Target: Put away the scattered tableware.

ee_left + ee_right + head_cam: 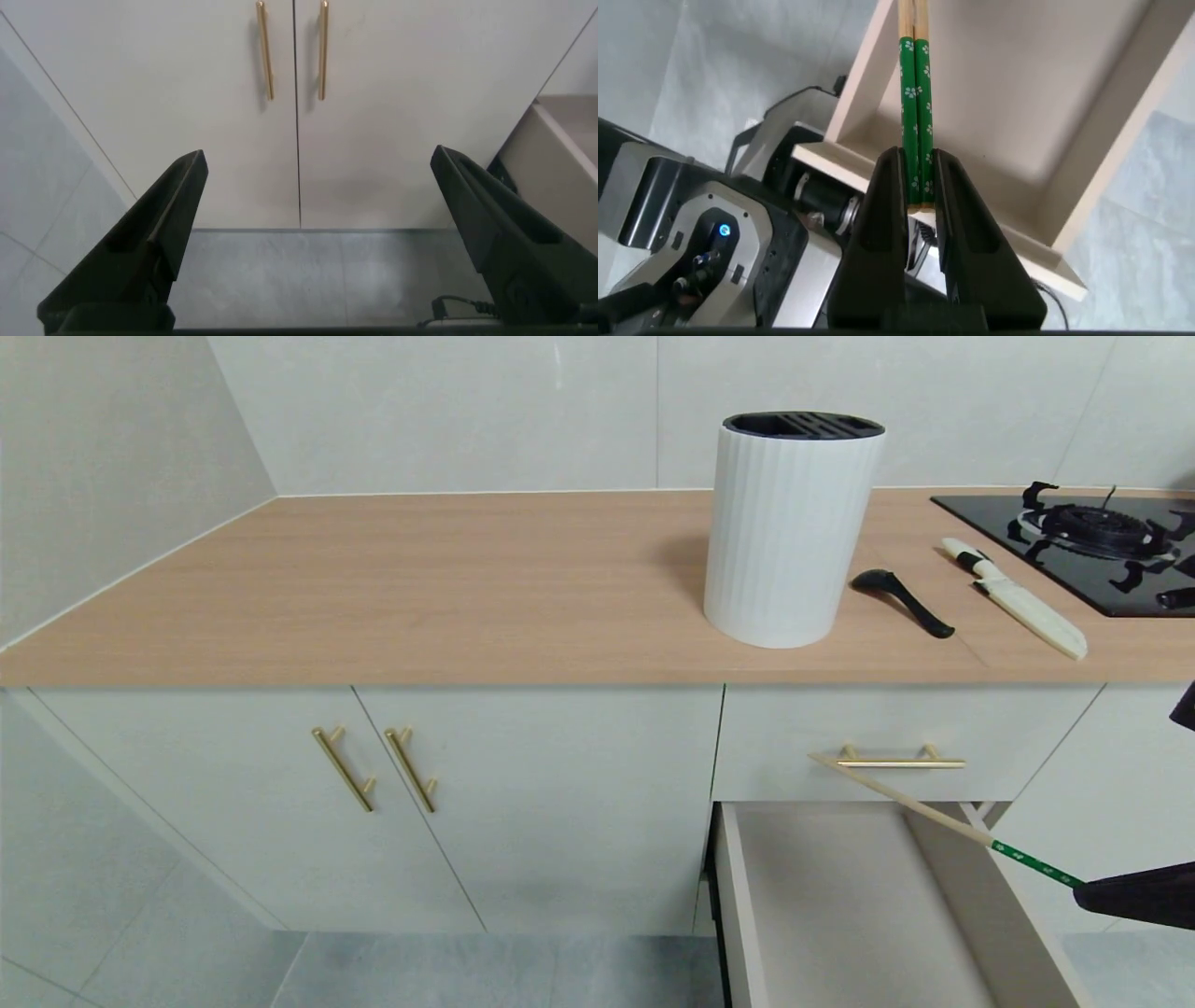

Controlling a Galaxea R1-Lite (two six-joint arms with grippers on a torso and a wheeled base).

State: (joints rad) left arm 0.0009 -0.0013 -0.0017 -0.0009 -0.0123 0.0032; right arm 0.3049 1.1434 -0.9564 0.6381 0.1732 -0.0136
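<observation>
R gripper (1083, 894), lower right of head view, clamped on pair of chopsticks (934, 814) by green ends. Bare tips slant up-left over open drawer (738, 896), ending near gold handle (901, 763). L gripper (318, 161) spread wide, holding nothing, facing cupboard doors (392, 140). On counter (420, 579), upper right: white knife block (789, 532), black spoon (901, 600), knife (1018, 602) just beside hob (1092, 537).
</observation>
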